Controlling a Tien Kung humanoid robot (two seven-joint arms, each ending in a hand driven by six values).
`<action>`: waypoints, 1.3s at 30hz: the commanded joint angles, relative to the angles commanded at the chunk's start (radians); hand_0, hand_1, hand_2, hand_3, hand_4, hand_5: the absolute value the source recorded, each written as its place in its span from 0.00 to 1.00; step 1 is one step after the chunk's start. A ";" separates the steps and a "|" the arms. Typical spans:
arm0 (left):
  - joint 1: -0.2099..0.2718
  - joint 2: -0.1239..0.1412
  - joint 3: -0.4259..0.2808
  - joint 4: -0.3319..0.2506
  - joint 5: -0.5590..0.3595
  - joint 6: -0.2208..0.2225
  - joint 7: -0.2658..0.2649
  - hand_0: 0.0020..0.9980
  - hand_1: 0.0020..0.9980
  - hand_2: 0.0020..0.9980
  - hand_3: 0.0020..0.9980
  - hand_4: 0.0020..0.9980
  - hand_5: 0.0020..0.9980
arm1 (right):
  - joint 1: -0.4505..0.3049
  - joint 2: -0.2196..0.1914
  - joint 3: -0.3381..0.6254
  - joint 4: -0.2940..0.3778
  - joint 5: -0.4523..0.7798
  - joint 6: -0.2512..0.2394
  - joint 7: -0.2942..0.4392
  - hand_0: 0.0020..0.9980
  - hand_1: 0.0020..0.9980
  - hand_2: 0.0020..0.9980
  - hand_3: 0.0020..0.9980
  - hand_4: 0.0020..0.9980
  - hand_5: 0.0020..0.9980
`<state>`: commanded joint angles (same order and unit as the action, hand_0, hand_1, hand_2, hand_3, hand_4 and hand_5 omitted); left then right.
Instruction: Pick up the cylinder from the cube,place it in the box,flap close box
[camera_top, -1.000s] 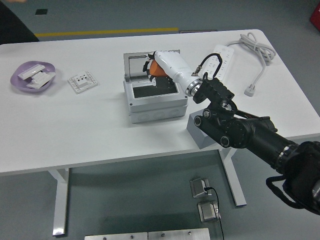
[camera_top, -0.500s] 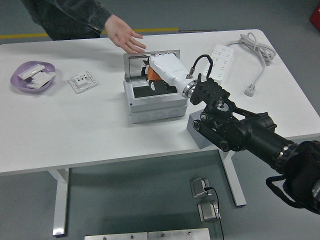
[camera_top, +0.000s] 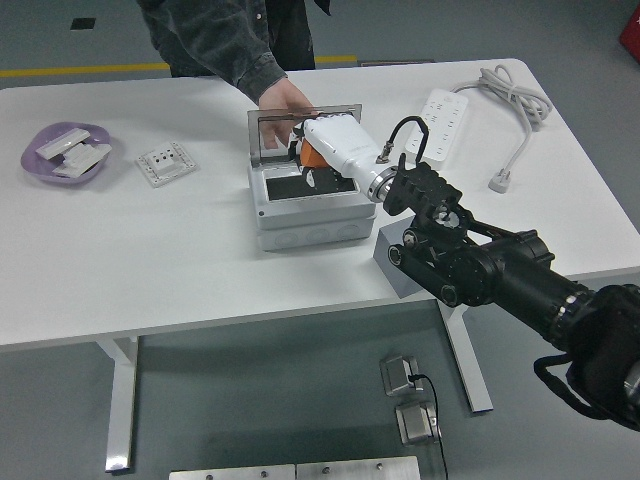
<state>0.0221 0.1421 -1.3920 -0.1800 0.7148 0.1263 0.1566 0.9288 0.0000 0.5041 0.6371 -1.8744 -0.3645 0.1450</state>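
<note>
While the right hand (camera_top: 318, 152) hovers over the open box (camera_top: 305, 205), gripping the orange cylinder (camera_top: 312, 157), a person's hand (camera_top: 283, 100) holds the raised lid (camera_top: 303, 113); releasing askew could catch the rim or that hand.

White table (camera_top: 200, 260) bearing, at far left, a purple dish (camera_top: 40, 158) holding white parts (camera_top: 68, 155), with a small white square plate (camera_top: 164, 163) lying flat just to its right. At far right, a white power strip (camera_top: 440, 118) with its coiled cable (camera_top: 512, 88) ending in a plug (camera_top: 501, 181). On the floor beneath the table, two grey pedal-like units (camera_top: 410, 398) joined by a black cable; a yellow floor line (camera_top: 80, 70) runs beyond the far edge.
</note>
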 joint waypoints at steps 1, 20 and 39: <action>-0.001 0.000 -0.001 0.000 0.001 0.000 -0.001 0.66 0.66 0.65 0.69 0.68 0.18 | 0.003 0.000 -0.006 -0.003 -0.002 0.001 -0.001 0.00 0.19 0.45 0.34 0.00 0.00; -0.008 0.003 0.010 0.000 -0.005 -0.001 0.000 0.66 0.66 0.65 0.69 0.68 0.18 | 0.028 0.000 -0.025 -0.086 0.062 0.011 0.013 0.00 0.19 0.46 0.34 0.00 0.00; -0.013 -0.002 0.007 0.000 0.006 -0.001 0.002 0.66 0.66 0.65 0.69 0.68 0.19 | 0.009 0.000 -0.049 -0.042 0.127 0.007 0.044 0.00 0.19 0.47 0.35 0.00 0.00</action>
<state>0.0095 0.1405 -1.3850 -0.1800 0.7207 0.1251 0.1587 0.9380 0.0000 0.4547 0.5951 -1.7470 -0.3573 0.1885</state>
